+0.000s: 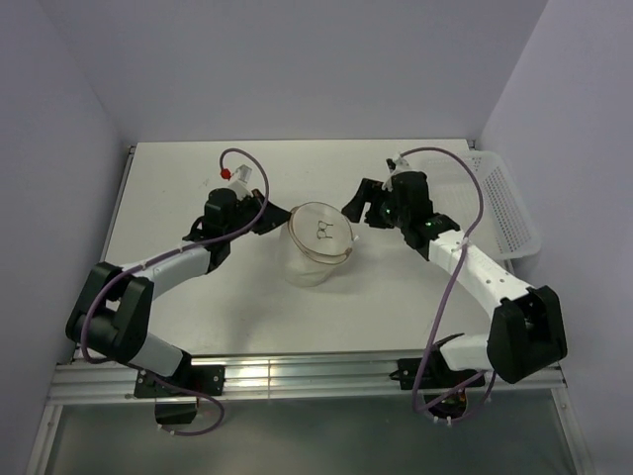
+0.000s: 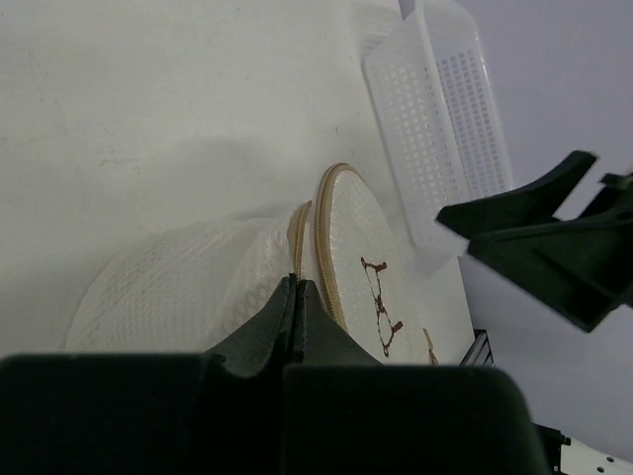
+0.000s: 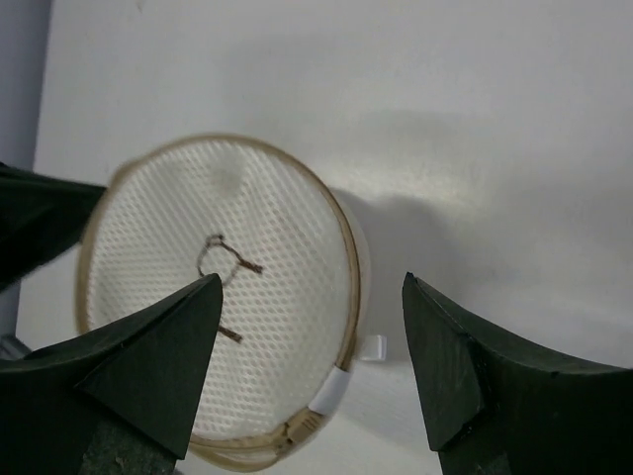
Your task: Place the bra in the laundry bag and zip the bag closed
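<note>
White arms (image 1: pixel 170 261) with black joints (image 1: pixel 522 336), black fingers (image 3: pixel 148 356), purple cables (image 1: pixel 447 292).

Top view: fixed camera above and behind the arm bases, looking down and forward over the whole table (image 1: pixel 188 178). It stands far enough off to take in both arms, the bag (image 1: pixel 319 237) between the left gripper (image 1: pixel 277 220) and right gripper (image 1: pixel 358 208), and the basket (image 1: pixel 504 208) outboard of the right gripper. Left wrist view: camera just behind the left gripper (image 2: pixel 297 295), looking along its closed fingers, very near the bag (image 2: pixel 188 287) at their tips. Past the bag it catches the right gripper (image 2: pixel 534 223) and basket (image 2: pixel 435 129). Right wrist view: camera behind the right gripper (image 3: pixel 312 282), facing steeply down between its parted fingers onto the printed face of the bag (image 3: pixel 218 327) just ahead. The left gripper (image 3: pixel 40 213) enters at the bag's far rim. All three views share the bag.
</note>
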Controlling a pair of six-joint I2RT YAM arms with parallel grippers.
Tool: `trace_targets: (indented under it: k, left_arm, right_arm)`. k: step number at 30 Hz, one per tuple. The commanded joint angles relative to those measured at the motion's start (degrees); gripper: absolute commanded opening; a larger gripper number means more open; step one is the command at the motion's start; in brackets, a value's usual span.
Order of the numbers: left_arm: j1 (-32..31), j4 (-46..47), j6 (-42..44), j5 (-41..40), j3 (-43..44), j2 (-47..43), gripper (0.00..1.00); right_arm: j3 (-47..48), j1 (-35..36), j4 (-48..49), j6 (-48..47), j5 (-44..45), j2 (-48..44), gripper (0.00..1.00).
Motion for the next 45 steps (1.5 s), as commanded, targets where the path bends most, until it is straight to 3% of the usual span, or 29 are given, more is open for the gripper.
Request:
trace_targets:
  k: [1, 8, 12, 13, 14, 18, 20, 21, 22, 25, 26, 29, 31, 34, 36, 41, 45]
  left_arm:
    - [0.2, 3.3, 2.8, 2.7, 4.9, 1.7, 0.00]
    - [0.1, 4.0, 2.9, 3.5, 6.0, 3.3, 0.00]
    - [0.2, 4.3, 2.9, 3.5, 5.6, 3.3, 0.00]
    - [0.1, 4.2, 2.9, 3.4, 5.5, 3.1, 0.00]
    - [0.1, 4.0, 3.0, 3.0, 5.5, 3.0, 0.00]
    - [0.2, 2.7, 2.9, 1.4, 5.8, 2.3, 0.00]
    - [0.1, 2.0, 2.1, 0.0, 5.8, 0.9, 0.01]
    - [0.2, -0.7, 2.0, -2.5, 6.5, 0.2, 0.07]
    - [0.2, -2.9, 2.1, -4.1, 7.1, -1.3, 0.32]
    - [0.1, -10.2, 2.8, -11.8, 7.5, -6.6, 0.67]
    - [0.1, -11.4, 2.9, -13.4, 7.2, -8.3, 0.70]
    - [-3.4, -19.6, 5.5, -24.0, 5.5, -17.1, 0.70]
    - [-10.3, -25.8, 5.5, -31.0, 4.1, -22.5, 0.63]
    - [-20.4, -28.3, -1.8, -35.4, -1.8, -28.2, 0.44]
    - [-26.3, -25.0, -9.2, -35.4, -7.4, -30.5, 0.40]
    - [-38.7, -20.7, -15.2, -43.6, -8.0, -28.2, 0.33]
    - [-43.3, -19.0, -17.5, -48.5, -6.6, -23.4, 0.40]
  right_arm:
    - [-3.0, -0.9, 6.0, 0.9, -6.6, 1.8, 0.80]
    - [-10.1, -2.4, 14.2, 7.8, -3.3, 3.8, 0.72]
    - [-11.3, -2.8, 18.9, 12.2, -7.1, 6.5, 0.69]
    - [-12.7, -2.8, 21.6, 13.1, -8.4, 6.3, 0.65]
    - [-13.6, -2.9, 23.3, 13.8, -8.8, 5.8, 0.48]
    - [-16.9, -2.8, 27.9, 17.0, -9.8, 2.3, 0.22]
    - [-18.1, -2.9, 28.7, 17.9, -10.4, 0.9, 0.05]
    - [-18.8, -2.8, 29.2, 18.7, -10.0, 0.0, 0.00]
    - [-20.0, -2.7, 30.0, 19.2, -8.7, -1.0, 0.00]
    - [-21.2, -2.1, 29.2, 20.4, -5.8, -5.3, 0.00]
    - [-21.2, -0.6, 28.3, 20.5, -2.2, -7.1, 0.00]
    - [-20.2, 3.8, 25.0, 20.0, 3.9, -9.4, 0.00]
    - [-19.3, 6.3, 23.7, 20.4, 10.1, -9.6, 0.00]
    - [-19.1, 9.6, 24.6, 22.5, 16.6, -9.1, 0.00]
    - [-19.7, 11.5, 26.9, 25.0, 19.2, -8.4, 0.00]
    - [-20.6, 16.0, 27.6, 27.7, 23.1, -8.0, 0.00]
    - [-22.7, 17.4, 28.3, 28.5, 24.1, -9.2, 0.00]
